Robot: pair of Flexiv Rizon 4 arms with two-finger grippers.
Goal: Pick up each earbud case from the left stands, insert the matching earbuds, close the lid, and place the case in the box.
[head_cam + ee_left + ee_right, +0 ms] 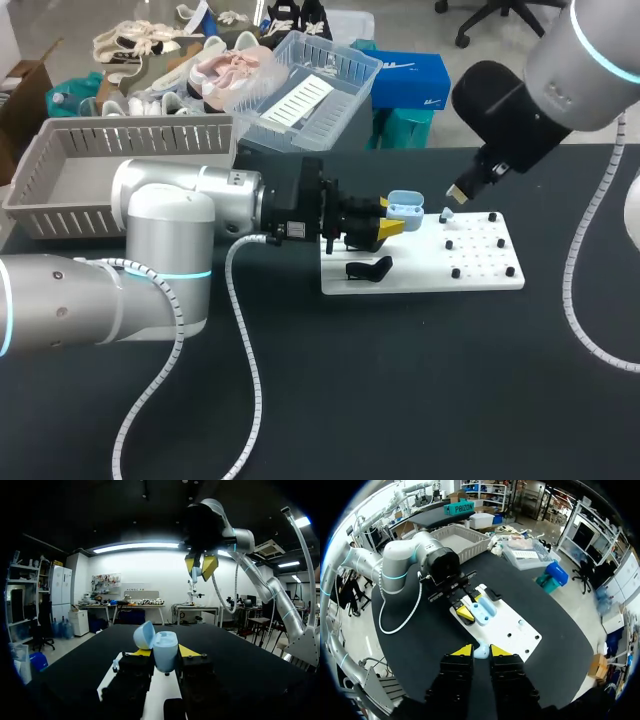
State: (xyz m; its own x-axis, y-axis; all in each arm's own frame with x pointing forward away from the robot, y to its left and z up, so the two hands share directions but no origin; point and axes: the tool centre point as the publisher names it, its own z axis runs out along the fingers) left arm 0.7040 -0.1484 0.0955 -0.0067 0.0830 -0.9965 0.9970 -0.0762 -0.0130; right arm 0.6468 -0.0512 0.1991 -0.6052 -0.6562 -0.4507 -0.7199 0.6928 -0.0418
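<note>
Pale blue plastic earbud case [404, 208], lid open: clamped in left jaws over white pegged board [487, 281], left half. Right jaws narrow on small pale earbud [481, 651]; a misaligned descent would likely drop it.

Dark matte surface [400, 400], broad, bearing all items. White rectangular base plate [480, 280], lying flat on surface, right of middle. Small black pegs [456, 272], upright on plate's right part, spaced apart in rows.

Left tool [392, 220] level, clamping case [405, 207]; right tool [481, 650] raised, pinching earbud [481, 654].
</note>
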